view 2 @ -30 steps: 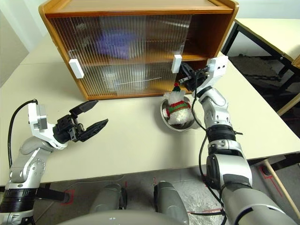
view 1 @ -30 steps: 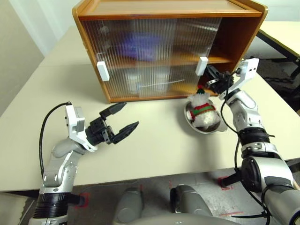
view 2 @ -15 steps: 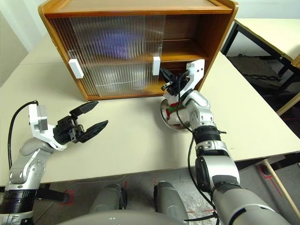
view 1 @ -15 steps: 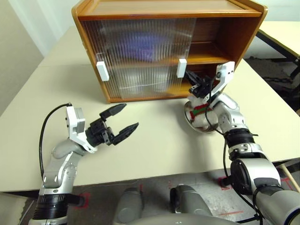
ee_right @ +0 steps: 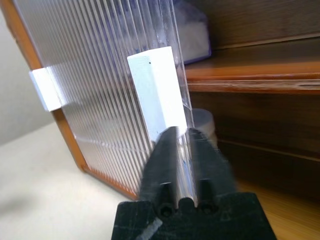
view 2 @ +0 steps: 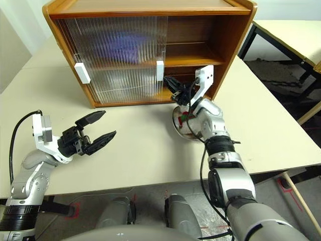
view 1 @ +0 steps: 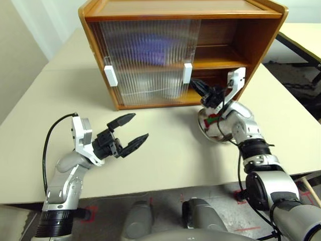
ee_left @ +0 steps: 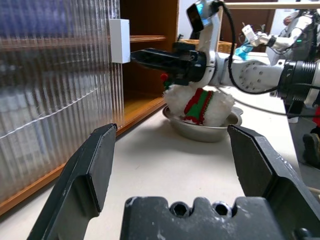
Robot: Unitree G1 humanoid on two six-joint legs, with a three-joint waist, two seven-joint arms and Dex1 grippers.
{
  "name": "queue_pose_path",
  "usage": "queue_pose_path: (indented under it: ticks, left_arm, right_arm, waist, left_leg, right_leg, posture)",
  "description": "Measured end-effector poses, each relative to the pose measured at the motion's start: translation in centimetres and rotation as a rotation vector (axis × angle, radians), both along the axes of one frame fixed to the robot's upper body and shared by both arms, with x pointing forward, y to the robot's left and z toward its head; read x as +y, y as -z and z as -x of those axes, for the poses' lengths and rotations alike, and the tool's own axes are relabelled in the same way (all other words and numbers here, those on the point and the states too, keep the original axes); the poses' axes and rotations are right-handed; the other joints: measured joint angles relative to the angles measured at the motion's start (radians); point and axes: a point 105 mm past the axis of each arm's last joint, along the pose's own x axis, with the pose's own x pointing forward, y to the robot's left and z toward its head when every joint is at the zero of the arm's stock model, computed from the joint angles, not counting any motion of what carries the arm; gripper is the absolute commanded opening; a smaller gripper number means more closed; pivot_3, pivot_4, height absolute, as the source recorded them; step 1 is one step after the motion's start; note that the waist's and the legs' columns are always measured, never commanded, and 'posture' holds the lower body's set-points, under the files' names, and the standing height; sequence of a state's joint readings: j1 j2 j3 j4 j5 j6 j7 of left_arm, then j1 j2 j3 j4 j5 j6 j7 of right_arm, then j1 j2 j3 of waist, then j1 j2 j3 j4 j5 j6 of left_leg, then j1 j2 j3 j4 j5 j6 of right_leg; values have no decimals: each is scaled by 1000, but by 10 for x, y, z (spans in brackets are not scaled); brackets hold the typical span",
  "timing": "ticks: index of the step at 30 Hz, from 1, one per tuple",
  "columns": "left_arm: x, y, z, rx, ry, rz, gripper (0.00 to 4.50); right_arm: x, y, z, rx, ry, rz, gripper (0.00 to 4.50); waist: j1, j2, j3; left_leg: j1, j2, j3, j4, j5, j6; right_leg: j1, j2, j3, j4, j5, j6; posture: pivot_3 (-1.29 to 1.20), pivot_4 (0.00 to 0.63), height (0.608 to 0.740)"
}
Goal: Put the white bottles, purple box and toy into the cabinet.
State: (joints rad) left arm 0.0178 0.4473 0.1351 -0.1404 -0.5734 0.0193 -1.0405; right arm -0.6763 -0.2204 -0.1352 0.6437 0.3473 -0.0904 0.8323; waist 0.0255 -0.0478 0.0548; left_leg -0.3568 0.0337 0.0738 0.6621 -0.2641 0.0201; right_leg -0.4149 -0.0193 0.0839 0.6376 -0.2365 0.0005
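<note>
The cabinet [view 1: 180,50] stands at the far side of the table [view 1: 165,150]; its right half is uncovered, both sliding doors stacked over the left half. The right end effector [view 1: 198,86] reaches level toward the inner door's white handle [view 1: 187,73], fingertips just below that handle; in the right wrist view its fingers [ee_right: 165,155] stand narrowly apart at the door's edge (whether they press on the panel cannot be told). The right forearm crosses above the toy [ee_left: 197,102], a plush snowman lying in a shallow metal dish [ee_left: 202,131] just in front of the cabinet's open side. In the head views the arm hides most of the toy.

Behind the ribbed panels, the purple box [view 1: 150,47] is a blurred lilac patch on the upper shelf. One white bottle [ee_right: 202,125] shows in part on the lower shelf.

The left end effector [view 1: 128,133] hovers over the table's near left area, jaws wide, holding nothing.
</note>
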Motion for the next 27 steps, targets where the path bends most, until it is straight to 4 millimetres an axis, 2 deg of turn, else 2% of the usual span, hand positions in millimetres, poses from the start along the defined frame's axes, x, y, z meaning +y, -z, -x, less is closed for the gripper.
queue_pose_path:
  ticks: [4, 7, 13, 16, 20, 27]
  left_arm:
    - [1, 0, 0, 0, -2, -1, 4500]
    - [1, 1, -1, 0, 1, -2, 4500]
    - [2, 4, -4, 11, 9, -3, 4500]
    - [2, 4, -6, 8, 20, -4, 4500]
    - [3, 6, -6, 14, 24, -5, 4500]
    - [0, 6, -6, 8, 36, -6, 4500]
  right_arm:
    - [-46, -16, 5, -6, 65, 20, 3390]
    - [-66, -22, 18, 46, 52, 25, 4484]
    - [-87, -18, 56, 293, -1, 158, 4484]
    - [-91, -15, 72, 418, 10, 245, 4484]
    - [-77, 0, 85, 560, -21, 278, 4484]
    - [-54, 27, 82, 674, 3, 259, 4484]
  waist:
    - [17, 0, 0]
    - [20, 0, 0]
    - [18, 0, 0]
    - [16, 0, 0]
    - [11, -2, 0]
    - [14, -3, -1]
  left_leg:
    - [-1, -1, 0, 0, 0, 0]
    - [-2, 0, 0, 0, 1, 1]
    - [-4, 0, 1, 0, 2, 4]
    - [-4, 0, 1, 0, 2, 4]
    - [-3, 1, 1, 0, 2, 4]
    - [-8, 0, 1, 0, 2, 4]
  right_leg:
    - [-1, -1, 0, -1, 0, 0]
    - [-2, 0, 0, -2, -1, 0]
    - [-4, 0, 1, -2, -1, 1]
    - [-4, 0, 2, -2, -1, 1]
    - [-4, 2, 2, -2, -1, 0]
    - [-8, 2, 1, -3, -1, 2]
  posture:
    - [197, 2, 740]
    - [182, 4, 740]
    - [156, 8, 740]
    - [154, 8, 740]
    - [157, 7, 740]
    - [176, 7, 740]
